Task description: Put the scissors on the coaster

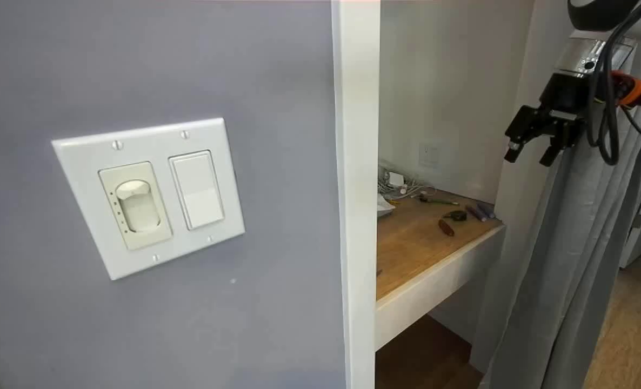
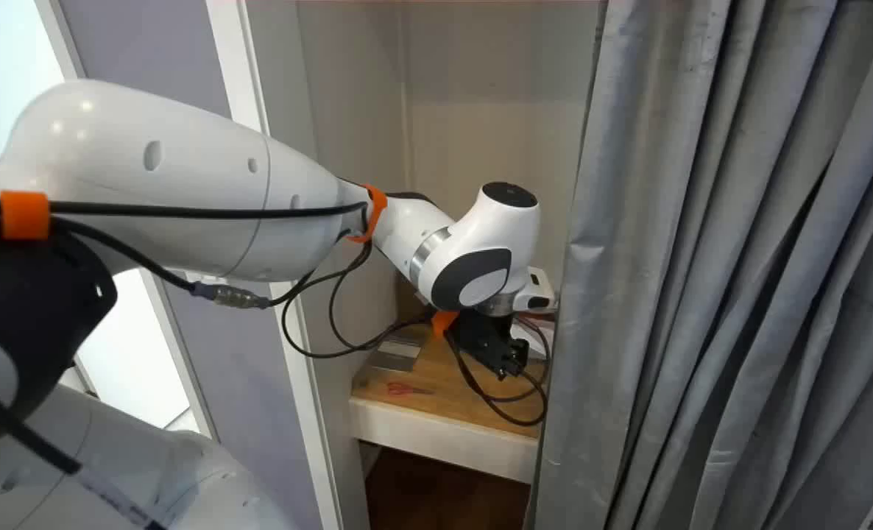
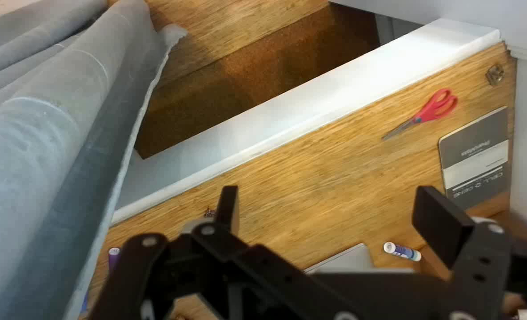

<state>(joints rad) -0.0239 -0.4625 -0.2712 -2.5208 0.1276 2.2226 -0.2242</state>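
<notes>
At left, wrist view, grey cloth curtain [image 3: 37, 133]: could snag if I swing wide.
Black two-fingered gripper [image 3: 330, 211]: parted, grasping nothing.
Flat grey-and-white rectangular pad [image 3: 474, 163]: perhaps the coaster; I may misidentify it.
Red-handled metal scissors [image 3: 428, 113]: on brown wooden desktop [image 3: 317, 178] near white front board [image 3: 308, 106]; my nudge could drop them off.

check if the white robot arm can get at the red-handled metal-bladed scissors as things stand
Likely yes: its black two-fingered gripper is open, and the scissors lie uncovered on the brown wooden surface. The grey hanging curtain seems clear of them in the wrist view.
</notes>
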